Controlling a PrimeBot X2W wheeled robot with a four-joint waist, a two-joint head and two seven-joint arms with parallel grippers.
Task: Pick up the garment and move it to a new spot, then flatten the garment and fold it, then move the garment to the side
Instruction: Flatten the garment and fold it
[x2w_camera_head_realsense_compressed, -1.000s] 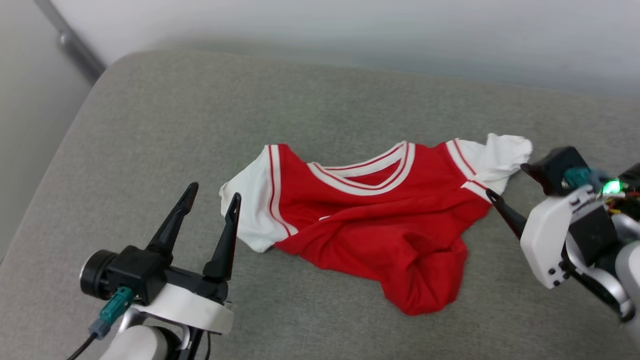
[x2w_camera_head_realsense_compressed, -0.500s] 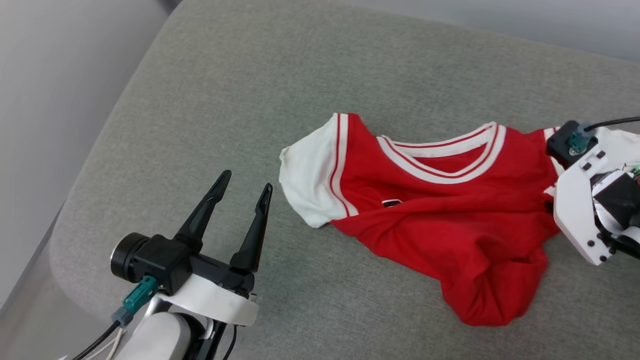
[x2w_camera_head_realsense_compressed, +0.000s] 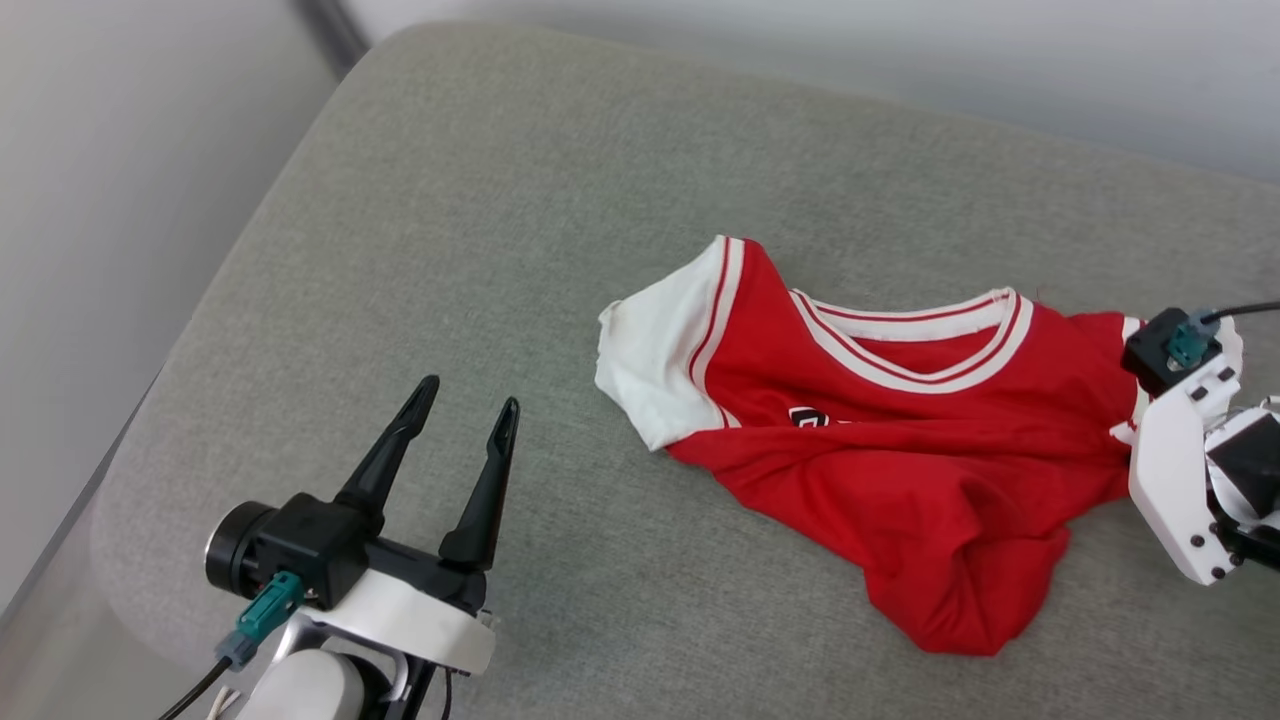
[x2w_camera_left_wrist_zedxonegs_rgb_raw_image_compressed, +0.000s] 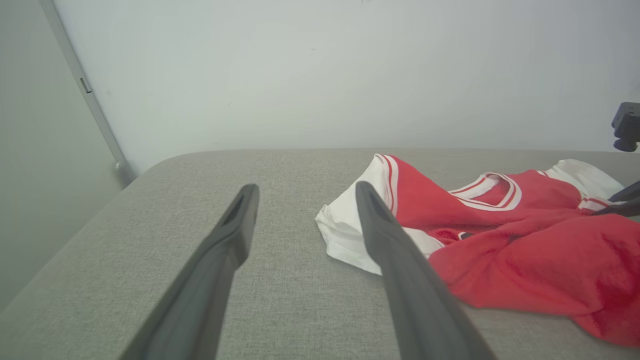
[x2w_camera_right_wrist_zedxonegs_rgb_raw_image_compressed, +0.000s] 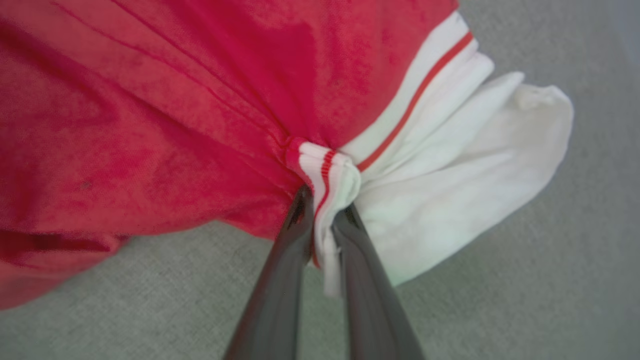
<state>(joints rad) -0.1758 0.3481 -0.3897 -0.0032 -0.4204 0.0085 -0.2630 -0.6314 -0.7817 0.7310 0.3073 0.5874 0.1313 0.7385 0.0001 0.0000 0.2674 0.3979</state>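
The garment (x2w_camera_head_realsense_compressed: 900, 440) is a red jersey with white sleeves and striped trim, lying crumpled on the grey cushion (x2w_camera_head_realsense_compressed: 480, 200). Its lower body is bunched toward the front right. My right gripper (x2w_camera_right_wrist_zedxonegs_rgb_raw_image_compressed: 322, 200) is shut on the garment's striped seam where the right sleeve joins the body, with fabric pinched between the two fingers. From the head, that gripper's white wrist housing (x2w_camera_head_realsense_compressed: 1170, 480) covers the sleeve. My left gripper (x2w_camera_head_realsense_compressed: 465, 405) stands open to the left of the white left sleeve (x2w_camera_left_wrist_zedxonegs_rgb_raw_image_compressed: 345, 235), apart from it, nothing between its fingers.
The cushion's rounded left edge (x2w_camera_head_realsense_compressed: 150, 420) drops off just left of my left arm. A pale wall (x2w_camera_left_wrist_zedxonegs_rgb_raw_image_compressed: 320, 70) runs behind the cushion, with a grey rail (x2w_camera_left_wrist_zedxonegs_rgb_raw_image_compressed: 87, 90) at the far left. Bare cushion lies behind and in front of the garment.
My right gripper has closed on the sleeve seam of the garment. The head camera has shifted, so the whole scene sits further right. The left gripper stays open.
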